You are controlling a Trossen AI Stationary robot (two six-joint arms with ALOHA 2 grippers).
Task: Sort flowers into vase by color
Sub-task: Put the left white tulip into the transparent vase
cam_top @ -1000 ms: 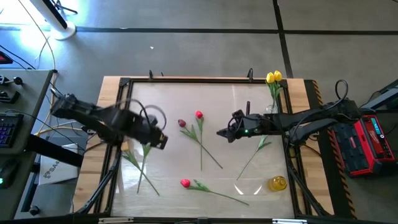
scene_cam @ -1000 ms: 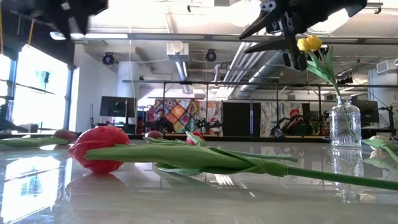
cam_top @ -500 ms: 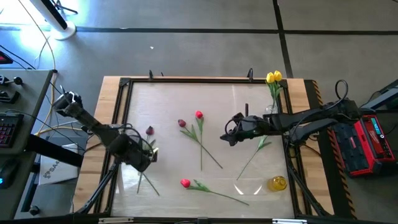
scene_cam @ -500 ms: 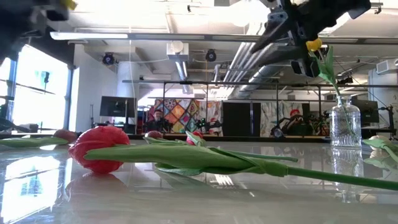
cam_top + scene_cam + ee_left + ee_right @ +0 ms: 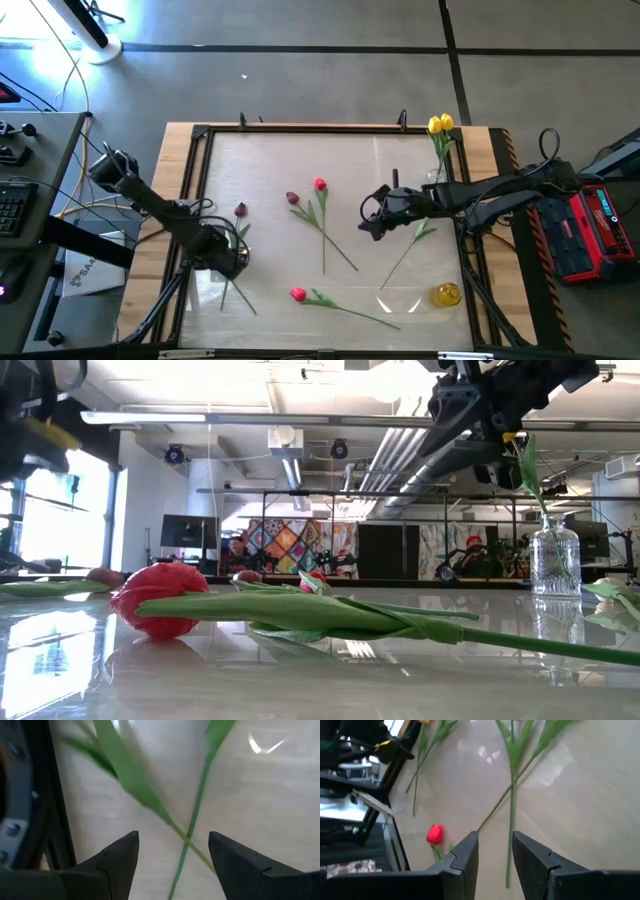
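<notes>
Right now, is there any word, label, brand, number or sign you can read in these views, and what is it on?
None can be read.
Red case beside the table's right edge: white markings, too small to read.
White sheet by the table's left edge: dark print, too blurred to read.
Colourful panels in the room behind: patterns only, no legible text.
Glass vase, flowers and table: no lettering visible.

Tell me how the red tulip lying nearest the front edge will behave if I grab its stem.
The red tulip probably droops at the head end: its stem is long and thin, the head bulky. It looks light. On the glossy table it could slide rather than lift cleanly, so grip near the leaves.
</notes>
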